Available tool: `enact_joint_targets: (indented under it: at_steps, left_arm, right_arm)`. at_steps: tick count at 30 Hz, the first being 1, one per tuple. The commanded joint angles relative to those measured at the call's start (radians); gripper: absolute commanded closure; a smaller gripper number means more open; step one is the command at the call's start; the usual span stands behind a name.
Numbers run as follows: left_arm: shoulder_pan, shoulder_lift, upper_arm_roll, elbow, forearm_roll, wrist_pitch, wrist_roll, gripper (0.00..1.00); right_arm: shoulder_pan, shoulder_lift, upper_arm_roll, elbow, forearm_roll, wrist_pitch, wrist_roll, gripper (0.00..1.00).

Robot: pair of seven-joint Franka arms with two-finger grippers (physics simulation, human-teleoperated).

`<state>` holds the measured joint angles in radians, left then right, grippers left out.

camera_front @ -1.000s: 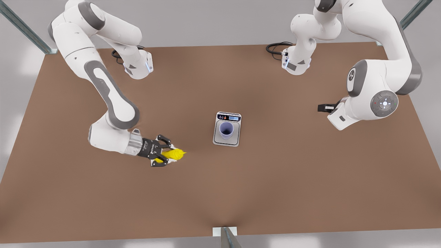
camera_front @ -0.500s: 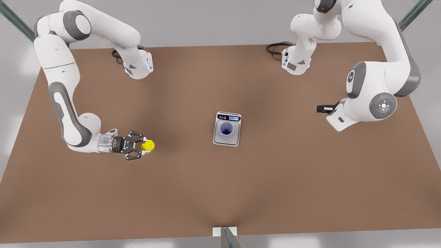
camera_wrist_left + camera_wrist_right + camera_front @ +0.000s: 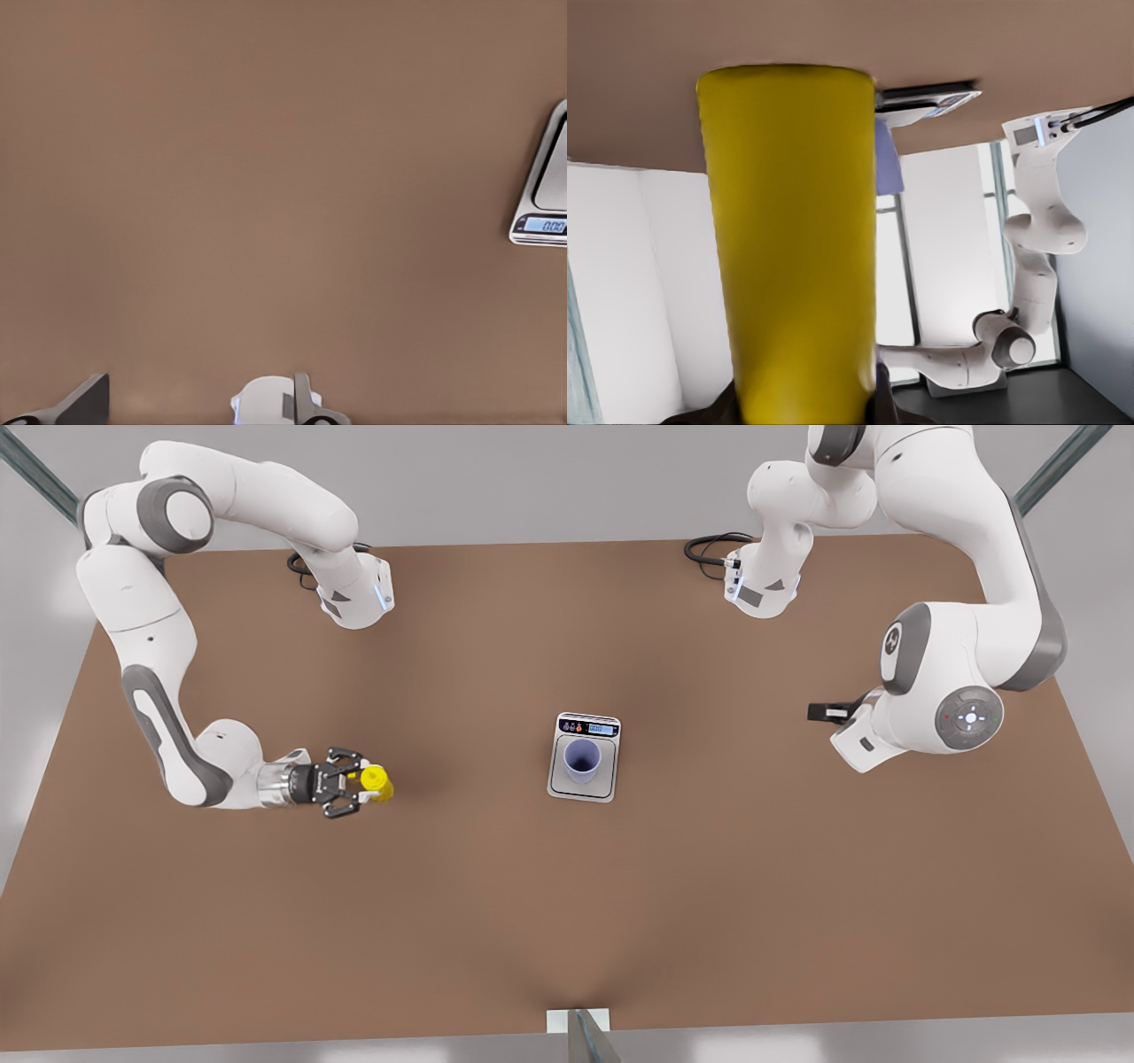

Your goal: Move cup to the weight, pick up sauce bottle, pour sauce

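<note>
Yellow fills the grip of the right gripper [image 3: 356, 781], which sits at the front view's left, low over the brown table [image 3: 443, 921]: its two black fingers are closed on the sauce bottle [image 3: 376, 782], pressing against its sides. In the right wrist view the bottle's [image 3: 788, 257] smooth body runs straight away from the camera, and the nozzle cannot be seen there. In the front view the bottle is foreshortened to a short yellow stub, so which way its tip faces is hard to make out.

The cup [image 3: 582, 760] stands upright on the grey plate of the weight [image 3: 583, 756] near the table's middle, well apart from the bottle. In the right wrist view the bottle hides most of the cup [image 3: 888, 170] and part of the weight [image 3: 930, 97].

The left gripper [image 3: 828, 711] waits at the front view's right, largely hidden behind its own wrist; its wrist view shows two finger parts [image 3: 301, 400] cut off at the edge, with a gap between them and nothing held. The weight's [image 3: 542, 190] display end is cropped there too.
</note>
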<state>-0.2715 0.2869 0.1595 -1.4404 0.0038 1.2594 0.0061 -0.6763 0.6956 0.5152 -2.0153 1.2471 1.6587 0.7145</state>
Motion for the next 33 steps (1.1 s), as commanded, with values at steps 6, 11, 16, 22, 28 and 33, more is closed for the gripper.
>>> enact_joint_targets:
  at_steps: [6, 11, 16, 22, 28, 33]
  left_arm:
    - [0.0, 0.008, 0.0, 0.002, -0.002, 0.008, 0.0, 0.0]
    - [0.0, 0.015, 0.0, 0.002, -0.004, 0.008, 0.0, 0.0]
    - [0.0, 0.017, 0.0, 0.0, -0.004, 0.008, 0.0, 0.0]
    - [0.0, 0.021, 0.0, 0.0, -0.004, 0.009, 0.0, 0.0]
    - [0.0, 0.021, 0.0, 0.0, -0.004, 0.005, 0.0, 0.0]
    - [0.0, 0.028, 0.0, 0.0, -0.004, 0.008, 0.0, 0.0]
  right_arm:
    - [-0.028, 0.045, 0.029, -0.008, -0.006, -0.017, -0.035, 0.36]
    - [-0.046, 0.067, 0.058, -0.028, -0.005, 0.006, -0.047, 0.36]
    - [-0.051, 0.051, 0.063, -0.056, -0.028, 0.024, -0.053, 0.36]
    - [-0.049, -0.002, 0.065, -0.057, -0.077, 0.041, -0.073, 0.36]
    - [-0.072, 0.033, 0.059, -0.056, -0.048, 0.006, 0.028, 0.36]
    - [-0.074, 0.022, 0.062, -0.045, -0.115, 0.038, 0.007, 0.36]
